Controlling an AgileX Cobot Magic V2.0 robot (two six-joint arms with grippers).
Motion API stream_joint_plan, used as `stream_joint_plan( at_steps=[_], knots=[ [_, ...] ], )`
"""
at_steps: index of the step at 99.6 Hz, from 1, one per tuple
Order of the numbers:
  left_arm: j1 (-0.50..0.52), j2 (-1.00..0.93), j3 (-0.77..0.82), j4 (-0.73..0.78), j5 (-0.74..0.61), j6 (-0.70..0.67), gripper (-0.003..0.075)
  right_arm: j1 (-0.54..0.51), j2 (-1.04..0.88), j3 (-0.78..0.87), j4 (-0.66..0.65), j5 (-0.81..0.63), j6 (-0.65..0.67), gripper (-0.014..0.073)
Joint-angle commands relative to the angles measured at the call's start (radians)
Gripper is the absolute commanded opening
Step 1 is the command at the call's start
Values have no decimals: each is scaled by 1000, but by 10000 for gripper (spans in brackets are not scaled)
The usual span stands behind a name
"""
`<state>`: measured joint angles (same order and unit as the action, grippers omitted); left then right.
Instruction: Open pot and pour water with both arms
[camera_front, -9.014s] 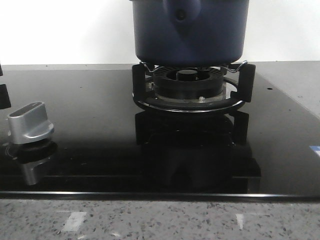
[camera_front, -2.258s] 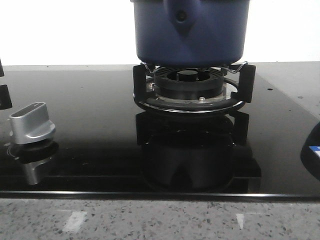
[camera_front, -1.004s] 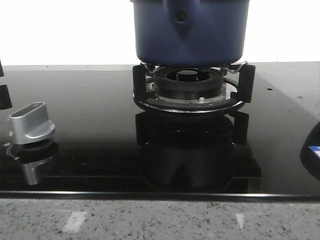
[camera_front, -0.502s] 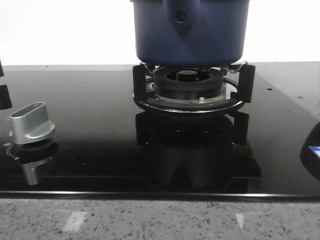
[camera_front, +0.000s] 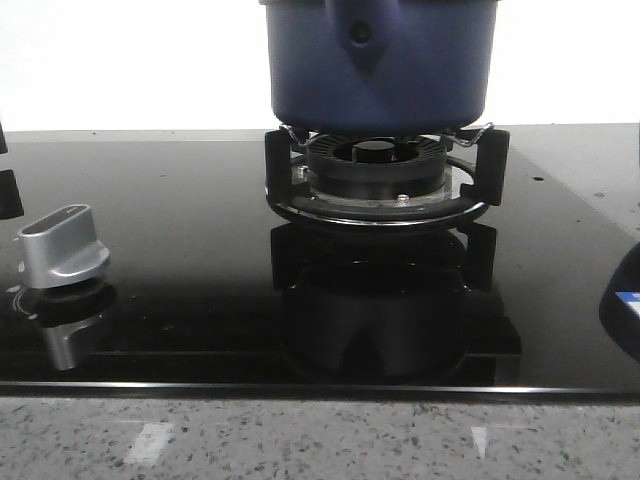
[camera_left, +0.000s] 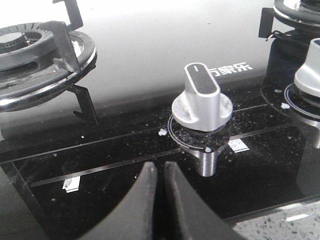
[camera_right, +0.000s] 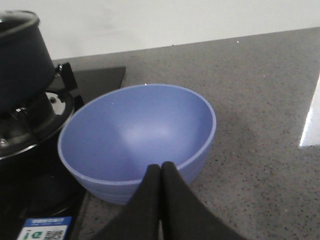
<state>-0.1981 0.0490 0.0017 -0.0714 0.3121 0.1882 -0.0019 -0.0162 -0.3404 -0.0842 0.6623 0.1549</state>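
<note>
navy pot (camera_front: 380, 60) on burner (camera_front: 378, 170), apart from both closed, empty grippers

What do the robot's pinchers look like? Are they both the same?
Yes, they look alike. The left gripper and right gripper each have two smooth, matte black fingers that curve and narrow toward the tips. No cables or markings show on them.

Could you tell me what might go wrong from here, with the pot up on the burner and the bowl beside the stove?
1. The bowl sits partly over the stove's edge near the pot; a nudge from the shut right pincer could tip it.
2. The shut left pincer hovers near the silver knob and might turn it by accident.
3. The pot rests high on the burner stand; a clumsy grip could drag it off.
</note>
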Motion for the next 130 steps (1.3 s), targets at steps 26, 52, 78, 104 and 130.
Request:
stream_joint_plan(
  at_steps=[26,52,78,104,130],
  knots=[
    [2,8,32,-7,-66,-14,-20,-81,-12,247,5,-499,-11,-68],
    [2,8,32,-7,-66,-14,-20,-166,-12,376,9,-570,-11,-68],
    [2,8,32,-7,-66,-14,-20,-176,-12,378,9,-400,-11,-68],
    [2,8,32,-7,-66,-14,-20,-176,-12,378,9,-349,-11,-68],
    [2,8,32,-7,-66,-14,-20,-176,-12,378,9,-355,-11,-68]
  ],
)
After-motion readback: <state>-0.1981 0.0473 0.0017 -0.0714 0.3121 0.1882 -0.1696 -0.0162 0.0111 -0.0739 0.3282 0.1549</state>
